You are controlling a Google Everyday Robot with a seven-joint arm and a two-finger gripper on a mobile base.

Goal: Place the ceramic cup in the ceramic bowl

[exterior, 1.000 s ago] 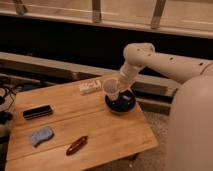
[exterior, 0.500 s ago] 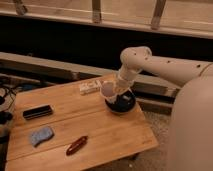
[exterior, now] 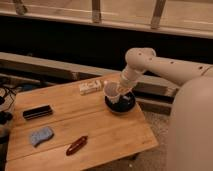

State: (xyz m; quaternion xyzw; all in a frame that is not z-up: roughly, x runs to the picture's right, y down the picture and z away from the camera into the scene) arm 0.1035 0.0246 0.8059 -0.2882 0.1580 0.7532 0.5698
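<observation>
The whitish-grey ceramic cup [exterior: 110, 91] hangs tilted just above the left part of the black ceramic bowl [exterior: 125, 106]. The bowl sits near the right back edge of the wooden table [exterior: 100, 125]. My gripper [exterior: 118, 93] comes down from the white arm on the right. It is shut on the cup and holds it over the bowl. The cup and gripper hide most of the bowl's inside.
A small white box [exterior: 90, 87] lies just left of the bowl. A black flat case [exterior: 37, 111], a blue sponge [exterior: 40, 135] and a reddish-brown oblong object [exterior: 76, 145] lie on the table's left and front. Cables [exterior: 5, 95] lie on the floor at left.
The cup and gripper shifted slightly left and then back right, staying low over the bowl. Nothing else on the table moved.
</observation>
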